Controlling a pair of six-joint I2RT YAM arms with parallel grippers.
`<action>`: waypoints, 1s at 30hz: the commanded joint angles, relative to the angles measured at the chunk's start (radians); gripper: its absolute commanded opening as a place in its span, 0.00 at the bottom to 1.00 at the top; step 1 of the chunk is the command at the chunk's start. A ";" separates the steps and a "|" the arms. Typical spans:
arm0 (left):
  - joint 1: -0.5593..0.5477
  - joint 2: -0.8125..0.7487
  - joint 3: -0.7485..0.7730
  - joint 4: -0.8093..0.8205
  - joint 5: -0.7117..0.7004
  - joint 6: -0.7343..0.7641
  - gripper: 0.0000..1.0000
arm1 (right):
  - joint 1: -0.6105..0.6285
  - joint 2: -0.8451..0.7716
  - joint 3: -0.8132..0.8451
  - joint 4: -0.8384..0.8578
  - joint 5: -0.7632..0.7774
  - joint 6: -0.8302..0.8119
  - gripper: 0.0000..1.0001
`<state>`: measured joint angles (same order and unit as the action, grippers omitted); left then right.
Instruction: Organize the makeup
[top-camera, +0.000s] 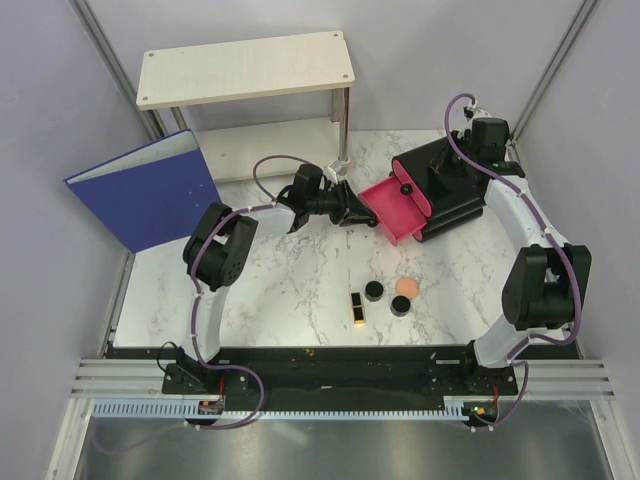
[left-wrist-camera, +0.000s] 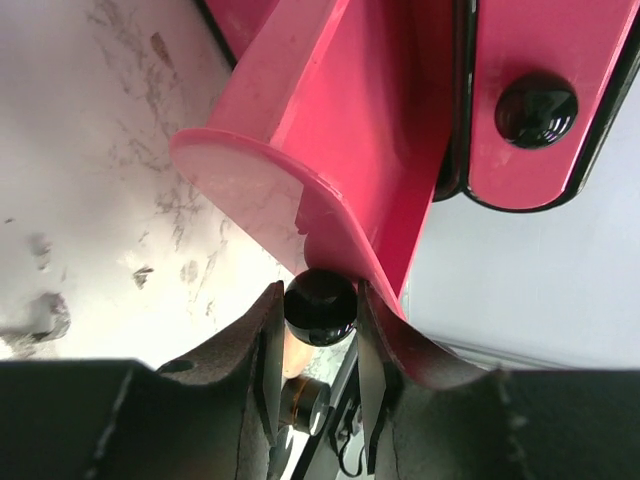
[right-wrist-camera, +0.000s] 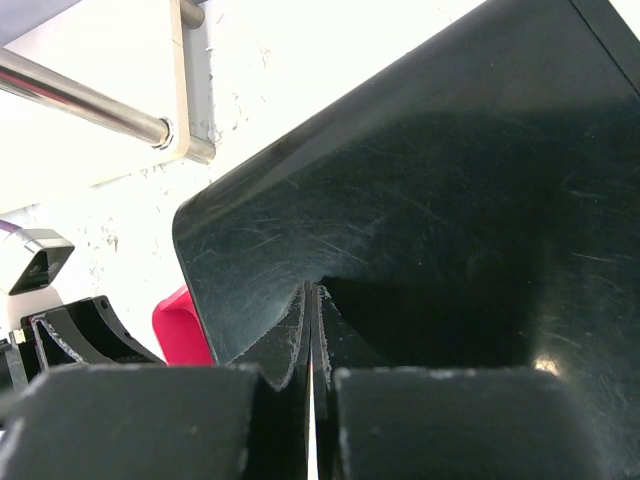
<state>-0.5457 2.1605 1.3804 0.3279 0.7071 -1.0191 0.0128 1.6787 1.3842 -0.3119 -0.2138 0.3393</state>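
Nearest the bases, loose on the table (top-camera: 290, 290): black-and-gold lipstick (top-camera: 356, 308), long axis pointing away from the arms, two black jars (top-camera: 374, 290) and peach puff (top-camera: 406, 287) just beside. Farther — left gripper (left-wrist-camera: 320, 300), the nearer one, clamped on the knob (left-wrist-camera: 320, 312) of the pink drawer (top-camera: 393, 205). Farthest, right gripper (right-wrist-camera: 312, 300) shut against organizer box (right-wrist-camera: 450, 200).

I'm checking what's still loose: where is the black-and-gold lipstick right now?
In the top view, the black-and-gold lipstick lies on the white marble table, near the front middle, just left of a round black jar.
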 joint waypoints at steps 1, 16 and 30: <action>-0.002 -0.037 -0.046 -0.059 0.075 0.082 0.02 | -0.005 0.110 -0.119 -0.397 0.062 -0.051 0.00; 0.018 -0.013 0.012 -0.124 0.115 0.139 0.40 | -0.005 0.118 -0.108 -0.391 0.059 -0.043 0.00; 0.047 -0.071 -0.004 -0.223 0.149 0.284 0.58 | -0.005 0.128 -0.108 -0.386 0.053 -0.040 0.00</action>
<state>-0.5076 2.1532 1.3746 0.1570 0.8219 -0.8532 0.0105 1.6791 1.3819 -0.3107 -0.2176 0.3412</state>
